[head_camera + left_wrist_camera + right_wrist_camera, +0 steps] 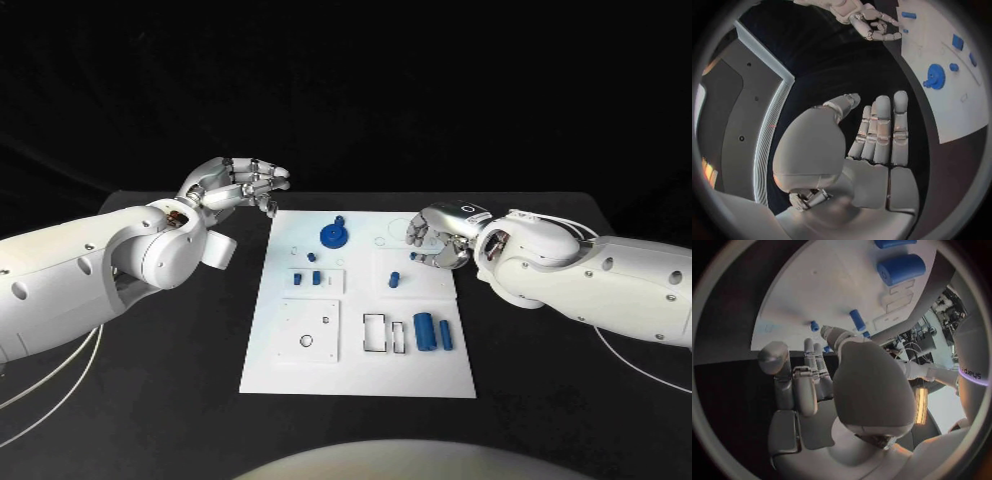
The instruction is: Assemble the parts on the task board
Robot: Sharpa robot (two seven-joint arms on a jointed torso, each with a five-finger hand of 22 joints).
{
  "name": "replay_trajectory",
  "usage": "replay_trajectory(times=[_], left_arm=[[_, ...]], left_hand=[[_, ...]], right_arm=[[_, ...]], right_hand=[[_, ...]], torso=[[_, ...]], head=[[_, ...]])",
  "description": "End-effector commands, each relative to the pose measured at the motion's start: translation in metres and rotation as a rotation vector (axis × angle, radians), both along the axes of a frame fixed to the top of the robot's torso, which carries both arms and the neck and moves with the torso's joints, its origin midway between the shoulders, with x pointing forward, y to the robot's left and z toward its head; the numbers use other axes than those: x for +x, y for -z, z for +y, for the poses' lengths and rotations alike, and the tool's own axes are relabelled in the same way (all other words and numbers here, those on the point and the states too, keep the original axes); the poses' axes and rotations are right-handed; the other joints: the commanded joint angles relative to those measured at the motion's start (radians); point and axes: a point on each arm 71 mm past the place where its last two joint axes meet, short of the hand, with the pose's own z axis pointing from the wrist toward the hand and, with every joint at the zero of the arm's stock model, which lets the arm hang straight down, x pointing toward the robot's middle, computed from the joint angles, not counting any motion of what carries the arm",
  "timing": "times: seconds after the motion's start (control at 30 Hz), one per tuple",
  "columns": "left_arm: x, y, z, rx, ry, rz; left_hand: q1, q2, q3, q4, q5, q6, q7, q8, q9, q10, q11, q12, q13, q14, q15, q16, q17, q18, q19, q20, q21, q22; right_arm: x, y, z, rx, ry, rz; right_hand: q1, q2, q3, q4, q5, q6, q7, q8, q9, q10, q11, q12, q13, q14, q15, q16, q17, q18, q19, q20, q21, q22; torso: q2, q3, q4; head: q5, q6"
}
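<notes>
Centre of table: black table (173, 400) w/ white task board (361, 370) lying flat, long side running away from robot.
Left arm: enters from robot's left, big white shell beside board's left edge.
Right arm: enters from robot's right, over board's right edge.
Left hand (238, 186): off board's far-left corner, above table; fingers straight & apart in left wrist view (879, 135), holds nothing.
Right hand (440, 232): over board's far-right part, fingers curled down toward board; can't tell if anything pinched.
Big cylinder (424, 331): blue, lying near board's near-right, next to white slot frames.
Slim cylinder (446, 333): blue, just right of big one.
Round part (335, 235): blue disc w/ knob, far-mid of board.
Small parts (306, 278): blue pieces mid-board, left of centre; one more (397, 279) mid-right, near right hand.
</notes>
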Motion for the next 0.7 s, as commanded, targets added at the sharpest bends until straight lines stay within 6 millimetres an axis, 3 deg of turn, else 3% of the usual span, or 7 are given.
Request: replay_trajectory(times=[0.03, 0.53, 0.7], left_arm=[[-0.001, -0.003, 0.000, -0.076, -0.026, 0.004], [-0.003, -0.004, 0.000, -0.082, -0.015, 0.012], [-0.003, -0.003, 0.000, -0.082, -0.013, 0.015]], left_hand=[[-0.001, 0.006, -0.006, -0.001, 0.008, -0.007, 0.002, 0.006, 0.000, 0.005, 0.001, 0.006, 0.000, -0.005, 0.002, -0.004, -0.001, 0.012, 0.000, -0.002, -0.005, -0.002], [-0.002, 0.007, -0.007, 0.000, 0.009, -0.009, 0.002, 0.005, 0.000, 0.005, 0.001, 0.006, -0.001, -0.005, 0.002, -0.004, -0.002, 0.012, 0.001, -0.002, -0.007, -0.003], [-0.002, 0.007, -0.007, 0.000, 0.010, -0.011, 0.002, 0.005, 0.000, 0.005, 0.001, 0.007, -0.001, -0.005, 0.002, -0.004, -0.003, 0.012, 0.002, -0.002, -0.008, -0.004]], right_arm=[[0.000, 0.004, 0.002, -0.057, -0.005, -0.009], [0.000, 0.020, 0.008, -0.077, -0.012, 0.028], [0.002, 0.022, 0.008, -0.083, -0.004, 0.033]], right_hand=[[-0.011, 0.006, 0.003, -0.007, -0.003, 0.010, 0.002, -0.005, -0.001, 0.002, 0.002, -0.007, -0.003, 0.075, 0.009, 0.007, 0.129, -0.016, 0.005, 0.004, 0.006, 0.001], [-0.014, 0.027, 0.047, -0.024, -0.008, 0.047, -0.009, 0.000, 0.002, 0.039, -0.007, -0.011, -0.017, 0.078, 0.003, 0.016, 0.142, -0.018, 0.012, 0.001, 0.028, 0.021], [-0.022, 0.037, 0.076, -0.032, -0.035, 0.057, -0.012, -0.001, 0.004, 0.054, -0.010, -0.017, -0.025, 0.078, 0.000, 0.018, 0.144, -0.018, 0.012, -0.002, 0.030, 0.026]], torso=[[0.000, 0.0005, -0.0010], [0.000, 0.0023, -0.0012], [-0.001, 0.0025, -0.0010]], head=[[0.003, -0.001], [0.007, -0.005], [0.007, -0.006]])
